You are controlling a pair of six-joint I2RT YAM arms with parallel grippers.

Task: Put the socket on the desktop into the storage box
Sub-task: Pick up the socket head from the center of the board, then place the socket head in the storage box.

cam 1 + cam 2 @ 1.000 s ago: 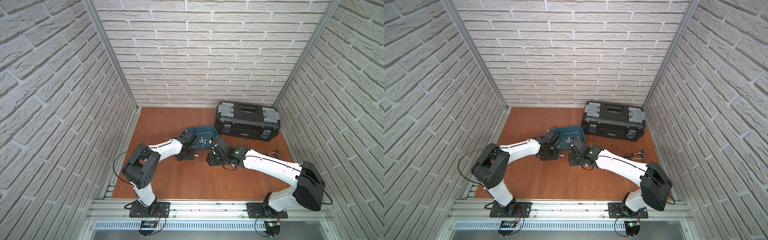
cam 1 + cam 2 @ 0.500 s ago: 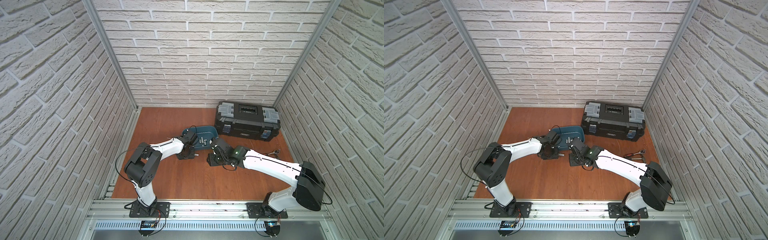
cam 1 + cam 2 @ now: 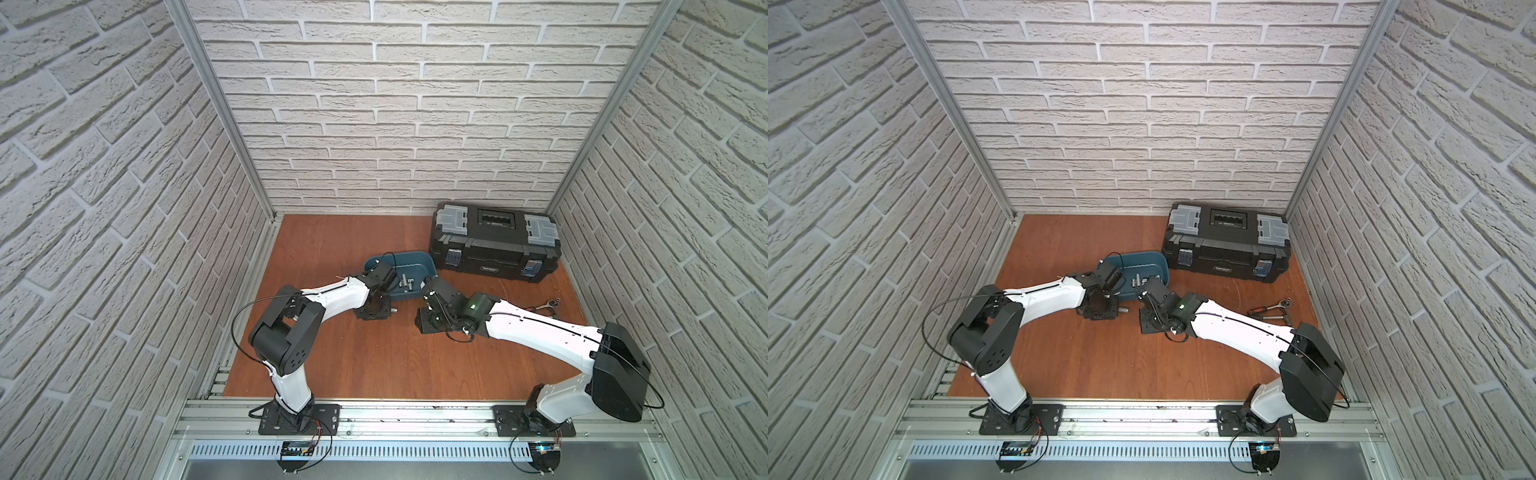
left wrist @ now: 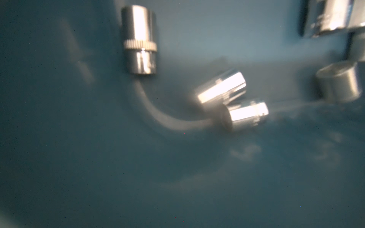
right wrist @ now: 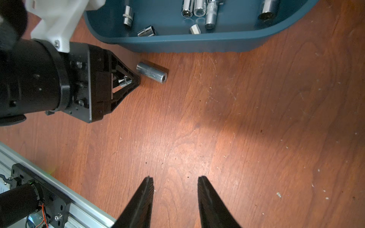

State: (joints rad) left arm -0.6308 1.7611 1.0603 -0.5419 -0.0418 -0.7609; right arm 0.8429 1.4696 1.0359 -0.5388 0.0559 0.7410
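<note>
The teal storage box [image 3: 419, 259] [image 3: 1156, 257] [image 5: 197, 43] lies on the reddish desktop [image 3: 374, 365] with several chrome sockets [image 5: 197, 9] [image 4: 139, 39] inside. My left gripper [image 5: 138, 81] [image 3: 374, 309] is at the box's near wall, and a small chrome socket [image 5: 124, 81] shows through the frame of its fingers. A longer socket [image 5: 152, 75] [image 3: 1124, 309] lies on the desktop just past its tip. My right gripper [image 5: 174, 177] hangs open over bare wood with nothing between its fingers. The left wrist view is blurred, looks into the box, and leaves out its own jaws.
A black toolbox [image 3: 494, 245] with grey latches stands at the back right. A ratchet wrench [image 3: 548, 303] and other hand tools [image 3: 1273, 309] lie behind the right arm. The aluminium rail [image 5: 59, 187] runs along the front edge.
The left arm's elbow has crept a little to the right while its gripper stays at the box's near wall. The right arm has not moved.
</note>
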